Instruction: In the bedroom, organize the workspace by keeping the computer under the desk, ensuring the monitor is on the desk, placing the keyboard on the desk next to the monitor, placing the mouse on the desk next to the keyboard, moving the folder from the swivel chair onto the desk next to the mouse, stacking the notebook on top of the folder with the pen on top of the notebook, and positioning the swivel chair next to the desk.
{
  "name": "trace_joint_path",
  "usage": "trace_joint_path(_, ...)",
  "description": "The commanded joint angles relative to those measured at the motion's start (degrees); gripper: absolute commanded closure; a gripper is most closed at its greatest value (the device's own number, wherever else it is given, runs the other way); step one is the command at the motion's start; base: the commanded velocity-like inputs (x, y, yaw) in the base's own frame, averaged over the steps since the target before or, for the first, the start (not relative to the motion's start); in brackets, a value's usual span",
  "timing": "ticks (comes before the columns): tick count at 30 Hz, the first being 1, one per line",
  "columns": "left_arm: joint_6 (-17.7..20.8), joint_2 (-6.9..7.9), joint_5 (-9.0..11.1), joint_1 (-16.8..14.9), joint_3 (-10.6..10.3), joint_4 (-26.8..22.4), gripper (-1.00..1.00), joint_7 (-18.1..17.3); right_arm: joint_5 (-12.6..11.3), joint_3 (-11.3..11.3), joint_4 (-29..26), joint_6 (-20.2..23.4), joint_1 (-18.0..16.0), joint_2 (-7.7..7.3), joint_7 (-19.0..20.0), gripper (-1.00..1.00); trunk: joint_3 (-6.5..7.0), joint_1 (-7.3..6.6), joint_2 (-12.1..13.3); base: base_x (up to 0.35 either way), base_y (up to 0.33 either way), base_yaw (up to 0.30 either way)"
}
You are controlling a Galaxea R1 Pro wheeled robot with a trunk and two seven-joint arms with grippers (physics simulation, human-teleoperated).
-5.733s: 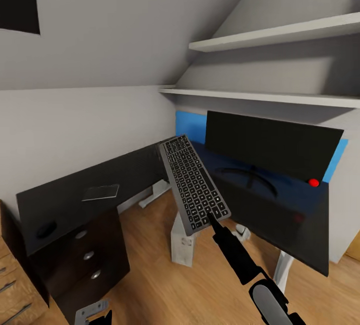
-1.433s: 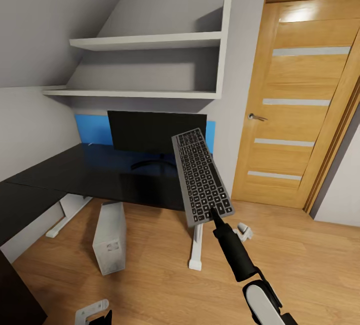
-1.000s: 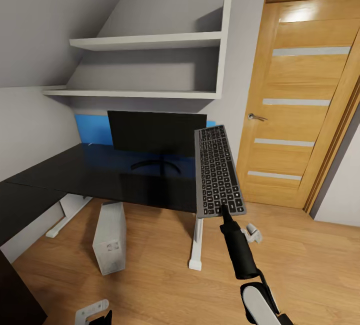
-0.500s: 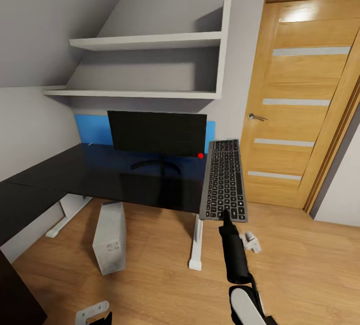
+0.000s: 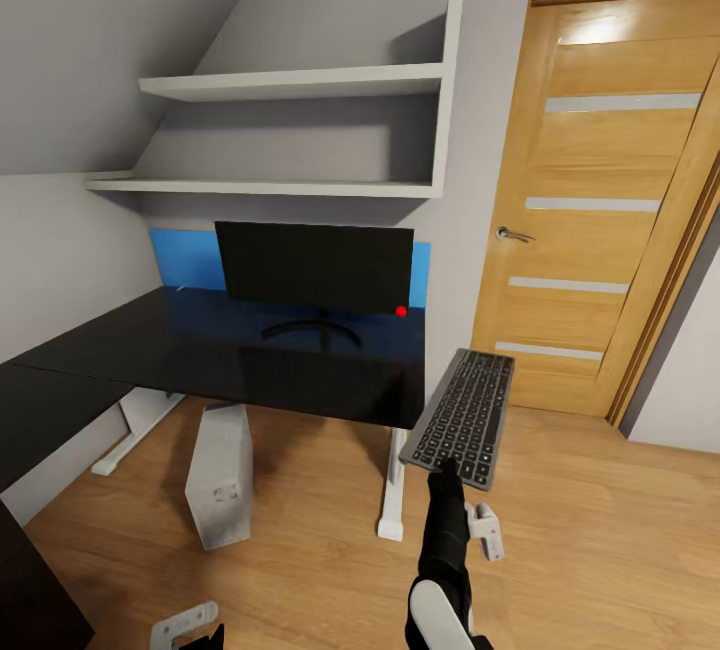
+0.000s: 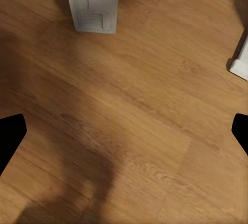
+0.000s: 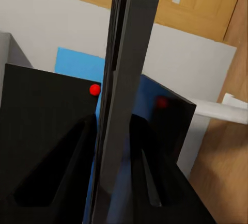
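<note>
Wood flooring [image 5: 600,530] occupies the foreground and carries no obstruction on the door side. The left gripper [image 6: 124,131] hangs over bare floor with its dark fingertips spread wide apart, holding nothing. The right gripper [image 5: 447,468] is clamped on the near short edge of the keyboard [image 5: 462,416]; the right wrist view looks along the silvery frame edge-on between both fingers. The keyboard is airborne, tilted, just beyond the right end of the desk [image 5: 200,360] and above its top, over the floor.

The computer [image 5: 220,475] stands on the floor under the desk, beside a white desk leg [image 5: 392,490]. The monitor [image 5: 315,268] stands on the desk against a blue wall panel [image 5: 180,258], red dot at its lower right corner.

Step in hand, by judgement: placing the keyboard beside the monitor. The next move calls for keeping the keyboard clear of the desk's end edge, levelling it, carrying it leftward over the top and lowering it flat in front of the monitor.

Clearance: the glossy surface in front of the stand appears bare and ample. The chief risk is the keyboard's far end striking the desk edge or stand. A wooden door [image 5: 600,210] stands at right, and shelves [image 5: 300,135] sit well above.
</note>
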Motion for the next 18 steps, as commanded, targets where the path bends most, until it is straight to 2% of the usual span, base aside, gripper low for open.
trace_joint_path(1,0.3,-0.03,0.6,0.0,0.0,-0.1,-1.00,0.2,0.3,0.1,-0.1,-0.3,-0.1,0.00,-0.3,1.00,-0.05,0.01,0.0,0.000,0.000,0.000)
trace_joint_path(18,0.3,-0.03,0.6,0.0,0.0,-0.1,-1.00,0.2,0.5,0.0,-0.3,-0.6,-0.1,0.00,-0.3,1.00,-0.05,0.01,0.0,0.000,0.000,0.000)
